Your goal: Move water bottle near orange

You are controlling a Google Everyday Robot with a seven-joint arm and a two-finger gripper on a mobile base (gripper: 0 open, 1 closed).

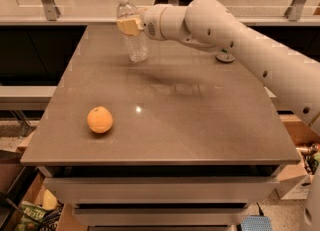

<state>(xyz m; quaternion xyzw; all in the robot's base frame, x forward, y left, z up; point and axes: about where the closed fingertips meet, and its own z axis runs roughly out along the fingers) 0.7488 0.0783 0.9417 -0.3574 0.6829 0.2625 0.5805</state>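
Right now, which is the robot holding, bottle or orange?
The water bottle, clamped in the gripper at the table's back; the orange lies alone near the front.

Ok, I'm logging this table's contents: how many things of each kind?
Water bottle: 1, held by the hand at the table's far side
Orange: 1
Small round object behind the arm: 1
Total: 3

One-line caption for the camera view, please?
End effector grips the tilted water bottle at the back of the table; the orange lies front-left.
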